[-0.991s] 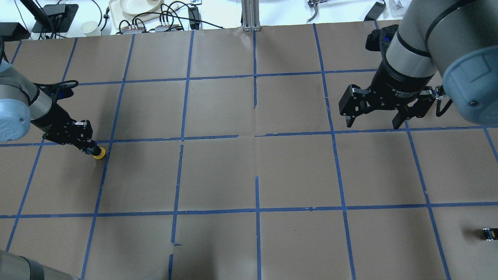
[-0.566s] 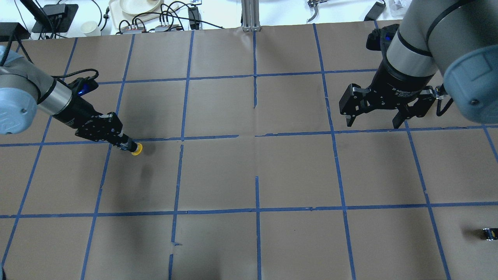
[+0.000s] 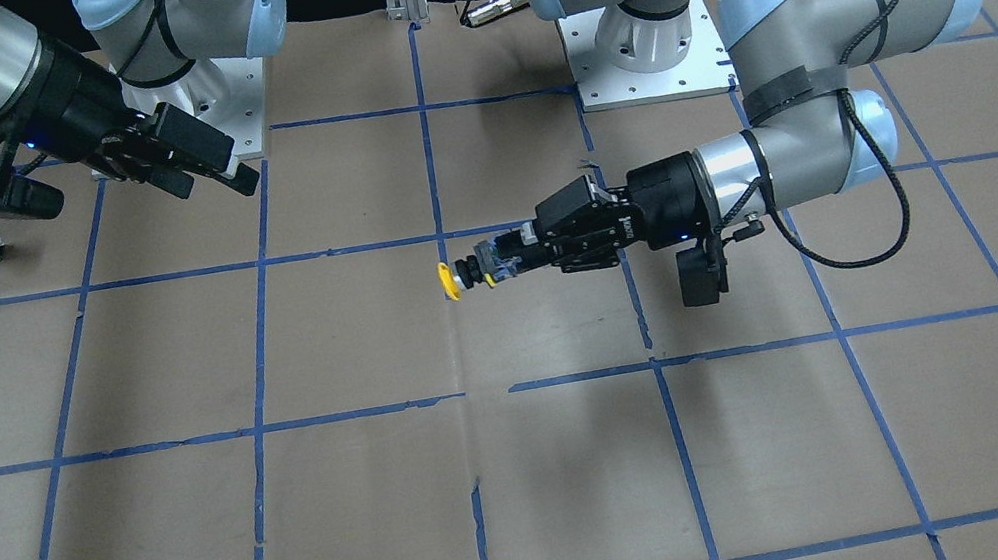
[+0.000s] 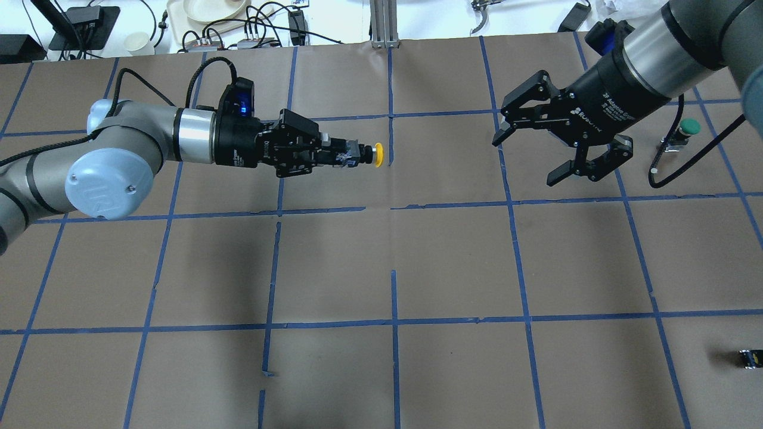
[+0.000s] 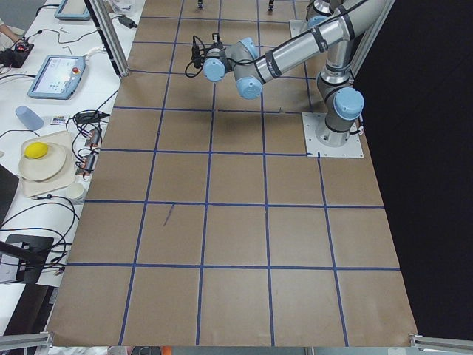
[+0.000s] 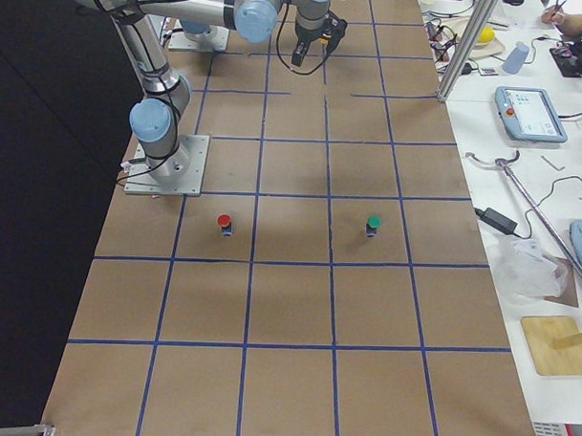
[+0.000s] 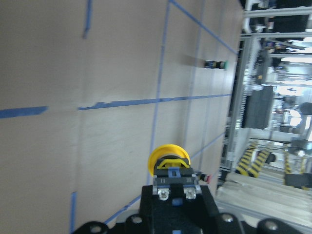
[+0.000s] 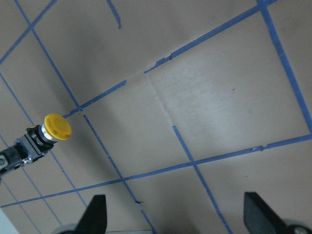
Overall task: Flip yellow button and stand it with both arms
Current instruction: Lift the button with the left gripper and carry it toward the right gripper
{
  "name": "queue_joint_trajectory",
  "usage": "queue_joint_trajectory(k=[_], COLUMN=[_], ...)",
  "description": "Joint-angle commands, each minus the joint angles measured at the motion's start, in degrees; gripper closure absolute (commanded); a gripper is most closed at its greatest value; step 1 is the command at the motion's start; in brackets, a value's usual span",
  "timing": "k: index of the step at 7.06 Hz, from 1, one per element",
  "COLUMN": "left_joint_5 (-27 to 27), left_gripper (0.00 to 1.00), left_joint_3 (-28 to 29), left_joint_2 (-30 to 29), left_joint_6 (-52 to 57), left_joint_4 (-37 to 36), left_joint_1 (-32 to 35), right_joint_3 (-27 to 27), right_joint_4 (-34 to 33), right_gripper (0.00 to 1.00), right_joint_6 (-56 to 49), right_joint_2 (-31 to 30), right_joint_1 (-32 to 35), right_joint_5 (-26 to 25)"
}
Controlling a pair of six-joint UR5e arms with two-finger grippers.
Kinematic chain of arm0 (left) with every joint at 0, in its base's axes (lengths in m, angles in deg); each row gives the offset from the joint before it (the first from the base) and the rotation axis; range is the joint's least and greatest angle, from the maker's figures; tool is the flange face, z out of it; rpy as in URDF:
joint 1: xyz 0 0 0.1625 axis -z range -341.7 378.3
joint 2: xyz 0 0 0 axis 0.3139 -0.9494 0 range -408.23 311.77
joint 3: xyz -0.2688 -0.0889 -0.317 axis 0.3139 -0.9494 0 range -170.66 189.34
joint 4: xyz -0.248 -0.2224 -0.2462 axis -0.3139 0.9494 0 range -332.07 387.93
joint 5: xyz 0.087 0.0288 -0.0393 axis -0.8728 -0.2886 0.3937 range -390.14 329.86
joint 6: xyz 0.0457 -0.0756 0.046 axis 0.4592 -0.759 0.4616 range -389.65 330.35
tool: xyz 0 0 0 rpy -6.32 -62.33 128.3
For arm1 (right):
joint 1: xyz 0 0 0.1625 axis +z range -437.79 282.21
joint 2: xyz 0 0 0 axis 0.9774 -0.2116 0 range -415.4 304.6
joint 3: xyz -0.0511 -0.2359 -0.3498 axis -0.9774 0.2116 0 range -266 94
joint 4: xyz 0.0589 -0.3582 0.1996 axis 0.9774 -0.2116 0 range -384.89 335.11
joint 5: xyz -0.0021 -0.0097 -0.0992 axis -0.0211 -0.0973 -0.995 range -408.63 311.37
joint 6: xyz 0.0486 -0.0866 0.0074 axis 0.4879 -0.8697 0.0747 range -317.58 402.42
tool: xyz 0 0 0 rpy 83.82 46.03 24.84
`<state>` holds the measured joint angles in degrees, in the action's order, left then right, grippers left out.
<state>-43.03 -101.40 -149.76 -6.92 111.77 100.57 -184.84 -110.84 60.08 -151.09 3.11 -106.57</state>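
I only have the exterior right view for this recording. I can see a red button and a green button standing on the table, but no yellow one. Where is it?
Observer: It is off the table. The left gripper holds the yellow button in the air by its body. The button lies sideways, with its cap pointing toward the right gripper.
Operator: Is the right gripper on it too?
Observer: No. The right gripper is open and apart from the button. In the right wrist view the cap faces it across a gap.
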Motion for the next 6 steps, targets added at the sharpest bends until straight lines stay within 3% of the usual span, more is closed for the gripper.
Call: queue_joint_trajectory(k=[1,3,6], left_joint_5=[13.9,18.6,26.0], left_gripper=[0.78,0.78,0.78], left_joint_3=[-2.9,-4.4,-4.8], left_joint_2=[-0.4,-0.6,-0.8], left_joint_6=[0.6,0.4,0.6], left_joint_4=[-1.0,-2.4,-4.1], left_joint_1=[5.2,9.8,14.0], right_joint_3=[-0.8,-0.5,-0.8], right_joint_4=[0.3,0.1,0.0], right_gripper=[0.00,0.00,0.00], right_joint_6=[6.6,12.0,14.1], right_joint_2=[0.6,1.8,1.9], right_joint_1=[-0.6,-0.6,-0.7], right_joint_5=[6.4,14.1,17.8])
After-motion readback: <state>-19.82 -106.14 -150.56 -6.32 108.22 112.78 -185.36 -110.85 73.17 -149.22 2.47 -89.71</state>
